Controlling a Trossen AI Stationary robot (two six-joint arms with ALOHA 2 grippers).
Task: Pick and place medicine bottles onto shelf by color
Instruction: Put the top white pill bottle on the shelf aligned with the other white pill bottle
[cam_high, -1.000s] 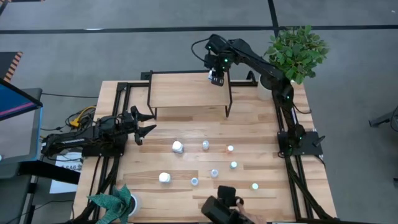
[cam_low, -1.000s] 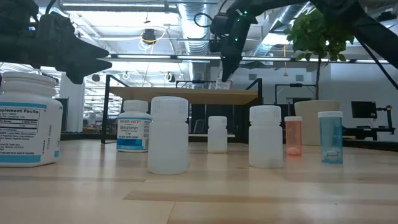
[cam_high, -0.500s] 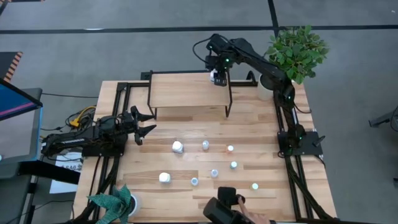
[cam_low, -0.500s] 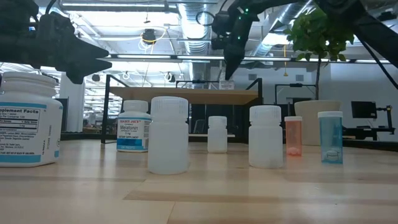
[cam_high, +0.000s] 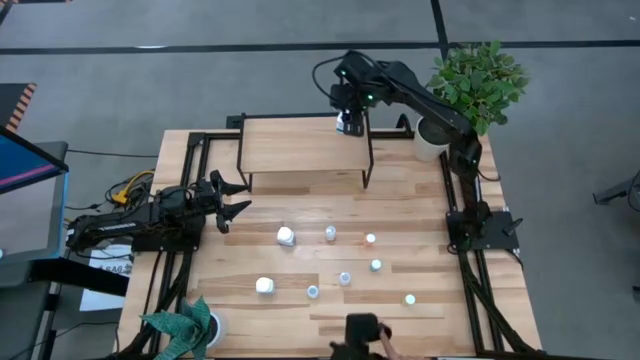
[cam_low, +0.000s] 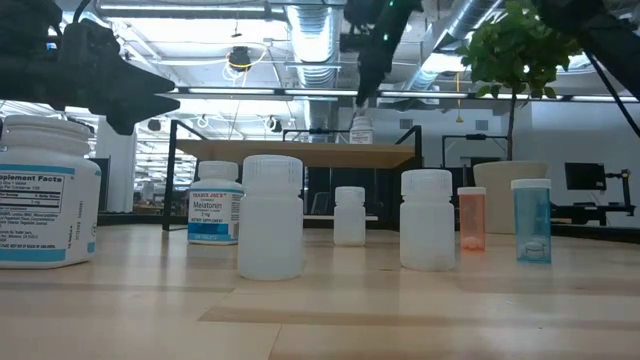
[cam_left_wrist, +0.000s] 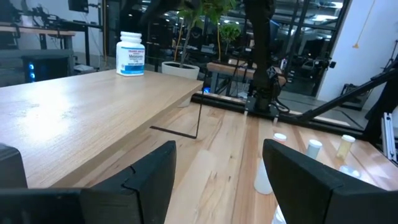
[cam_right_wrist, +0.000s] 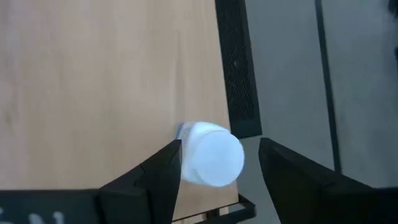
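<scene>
Right tool (cam_high: 349, 122) hides the bottle (cam_right_wrist: 212, 154) from above

We see our right gripper (cam_high: 349, 121) upper centre of the overhead frame, fingers spread apart; our left gripper (cam_high: 236, 198) waits mid-left, fingers parted.
</scene>
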